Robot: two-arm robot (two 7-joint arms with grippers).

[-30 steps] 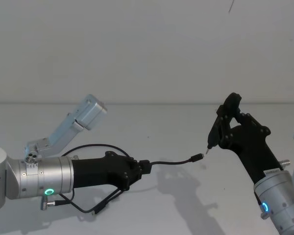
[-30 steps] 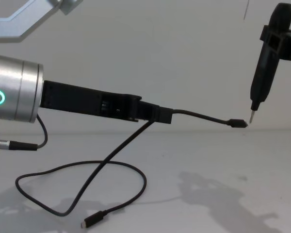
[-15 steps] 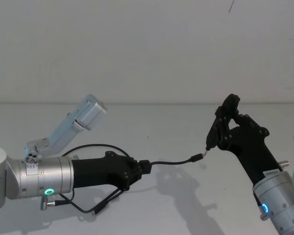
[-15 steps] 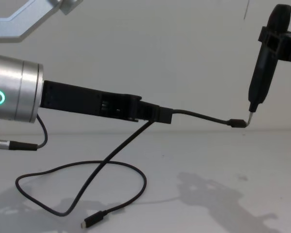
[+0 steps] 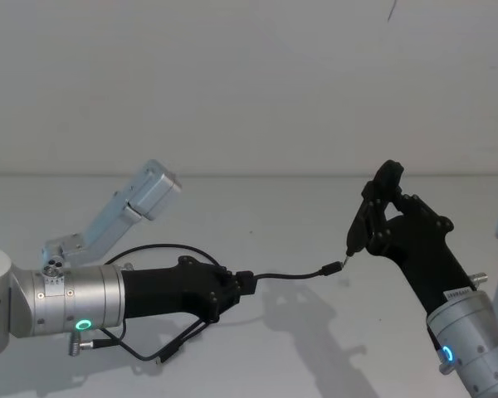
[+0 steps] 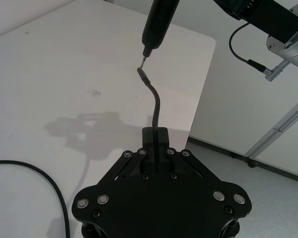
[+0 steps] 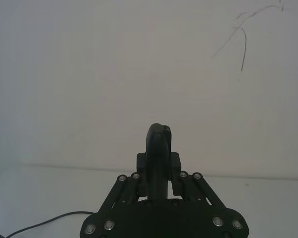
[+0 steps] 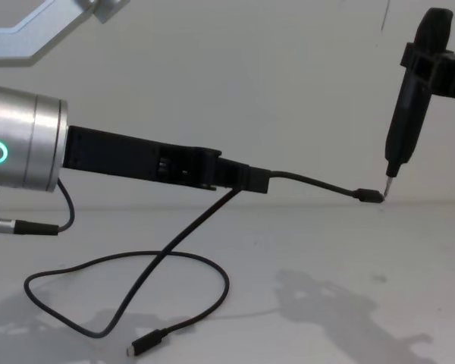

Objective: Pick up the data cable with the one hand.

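My left gripper (image 5: 244, 282) is shut on the data cable (image 5: 292, 275) some way back from one plug (image 5: 333, 267), holding it above the table. That plug sticks out to the right in the chest view, at the end of a free stretch of cable beyond the left gripper (image 8: 252, 180). The rest of the cable hangs down and loops on the table (image 8: 164, 261), ending in a second plug (image 8: 142, 346). My right gripper (image 5: 380, 222) is shut on a black pen-shaped tool (image 8: 406, 114); its metal tip touches the raised plug (image 6: 142, 73).
A short black wire with a metal connector (image 8: 24, 225) hangs from my left wrist. A silver arm link (image 5: 120, 214) rises behind the left arm. The white table (image 5: 266, 207) runs back to a plain wall.
The right gripper has shifted the pen tool slightly left, so its tip now rests against the raised plug, which has moved a little left and down. The left arm has stayed put.
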